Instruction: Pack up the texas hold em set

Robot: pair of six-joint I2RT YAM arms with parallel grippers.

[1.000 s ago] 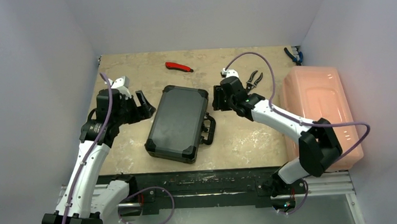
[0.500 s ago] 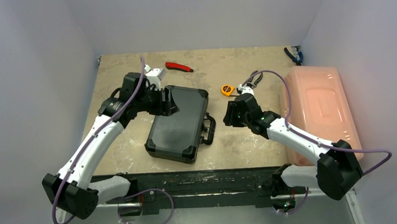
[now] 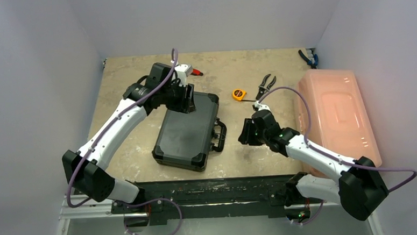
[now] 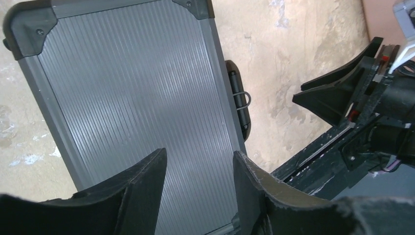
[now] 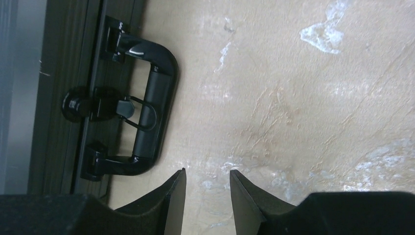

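The black briefcase (image 3: 188, 132) lies closed on the table, its handle (image 3: 219, 136) facing right. My left gripper (image 3: 188, 102) hovers over the case's far end, open and empty; its wrist view shows the ribbed lid (image 4: 132, 88) below the fingers (image 4: 147, 181). My right gripper (image 3: 246, 133) is open and empty, just right of the handle. In the right wrist view the handle (image 5: 151, 103) and latch lie left of the fingertips (image 5: 178, 183), apart from them. No card decks, discs or dice are in view.
A yellow tape measure (image 3: 238, 95) and black pliers (image 3: 266, 85) lie behind the right gripper. A red knife (image 3: 196, 71) shows behind the left wrist. The large pink bin (image 3: 335, 116) fills the right side. Blue pliers (image 3: 306, 57) lie at the far right corner.
My left arm swung right, from beside the case's left edge to over its far end. My right gripper drew back toward the near side beside the handle, uncovering the tape measure.
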